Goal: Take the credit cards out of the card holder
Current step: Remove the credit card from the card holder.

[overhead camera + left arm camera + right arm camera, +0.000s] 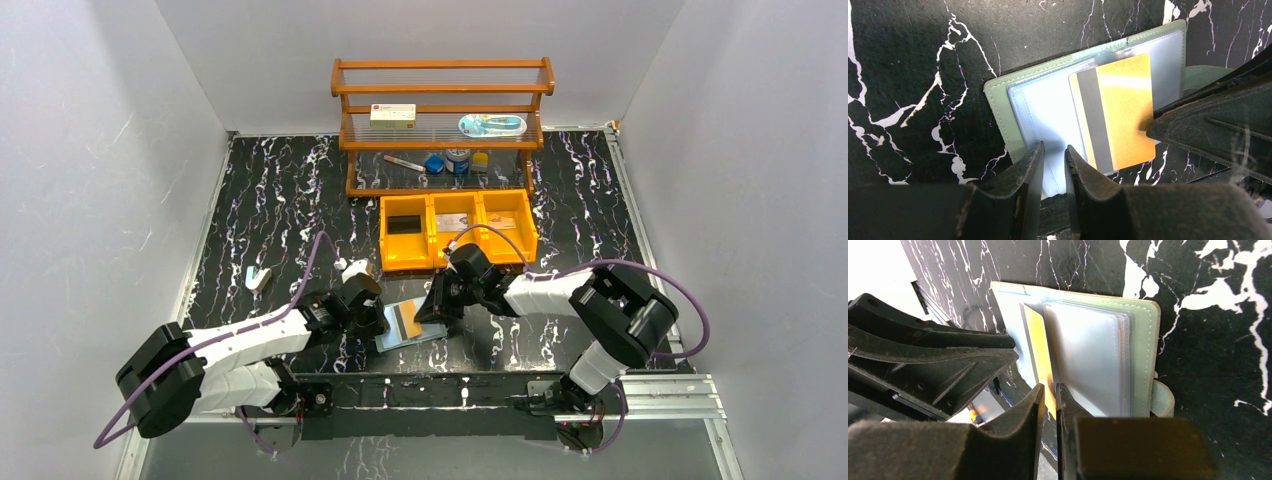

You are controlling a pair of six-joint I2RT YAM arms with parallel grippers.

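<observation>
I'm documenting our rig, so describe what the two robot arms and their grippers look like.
The left arm and right arm match: white shells, bulky black joints, a purple cable looping alongside. The left gripper and right gripper each have two matte black tapering fingers with scuffed edges.

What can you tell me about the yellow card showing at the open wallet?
The yellow card is a thin, glossy plastic rectangle with a grey stripe along one long side. It lies flat and looks partly slid out of the clear sleeves of the open green card holder, one end overhanging the black marbled table. The right gripper pinches its edge. The left gripper presses on the sleeves beside it.
</observation>
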